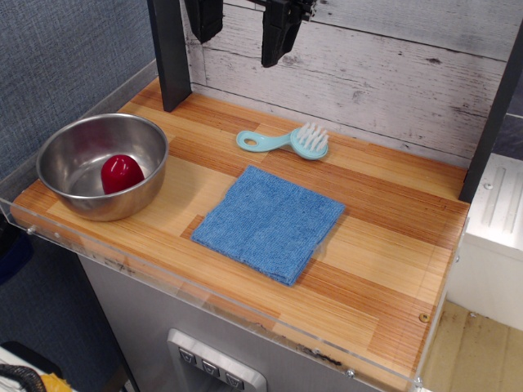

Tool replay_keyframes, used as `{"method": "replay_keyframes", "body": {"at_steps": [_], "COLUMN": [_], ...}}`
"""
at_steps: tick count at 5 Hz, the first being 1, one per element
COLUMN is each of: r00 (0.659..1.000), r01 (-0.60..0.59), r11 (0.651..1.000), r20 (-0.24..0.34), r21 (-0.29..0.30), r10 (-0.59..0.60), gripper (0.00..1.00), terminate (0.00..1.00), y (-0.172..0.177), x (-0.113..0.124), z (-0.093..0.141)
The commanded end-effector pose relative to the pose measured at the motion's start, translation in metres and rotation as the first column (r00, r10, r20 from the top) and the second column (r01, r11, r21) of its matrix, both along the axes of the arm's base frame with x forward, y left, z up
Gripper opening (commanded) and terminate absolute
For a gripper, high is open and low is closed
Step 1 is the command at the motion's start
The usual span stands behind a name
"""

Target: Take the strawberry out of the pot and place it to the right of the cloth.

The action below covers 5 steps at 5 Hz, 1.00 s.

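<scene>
The strawberry (121, 173), a glossy red dome-shaped piece, lies inside the pot (78, 147), a round steel bowl at the left end of the wooden counter. The cloth (270, 222), a square blue towel, lies flat in the middle of the counter. My gripper (239, 47) hangs high at the top of the view, over the back of the counter, far above and behind both pot and cloth. Its two black fingers (276, 37) stand wide apart with nothing between them.
A light-teal brush (286, 141) with white bristles lies behind the cloth. A black post (169, 53) stands at the back left and another at the right edge. Bare wood (384, 261) shows right of the cloth. A clear plastic lip edges the counter's front.
</scene>
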<state>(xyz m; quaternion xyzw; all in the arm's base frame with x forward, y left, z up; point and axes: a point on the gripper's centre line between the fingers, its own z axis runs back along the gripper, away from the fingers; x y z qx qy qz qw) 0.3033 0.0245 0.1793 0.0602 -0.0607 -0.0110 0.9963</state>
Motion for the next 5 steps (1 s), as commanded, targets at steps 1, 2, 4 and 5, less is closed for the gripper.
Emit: {"method": "replay_keyframes", "body": {"at_steps": [1,2,4,5], "r00": [1.0,0.999,0.984,0.971], "r01": [0.0,-0.038,-0.153,-0.199], "r11": [1.0,0.999,0.983,0.974], "r20": [0.0,0.011,0.108,0.154], "r21": [0.0,0.011,0.098,0.104], "r10": [0.0,0.037,0.143,0.182], "gripper": [1.0,1.0,1.0,1.0], "terminate": [0.0,0.0,0.0,0.0], "y": [0.0,0.028,0.111,0.134], "x": [0.0,-0.01,-0.045,-0.058], "z": [0.0,0.004,0.005,-0.014]}}
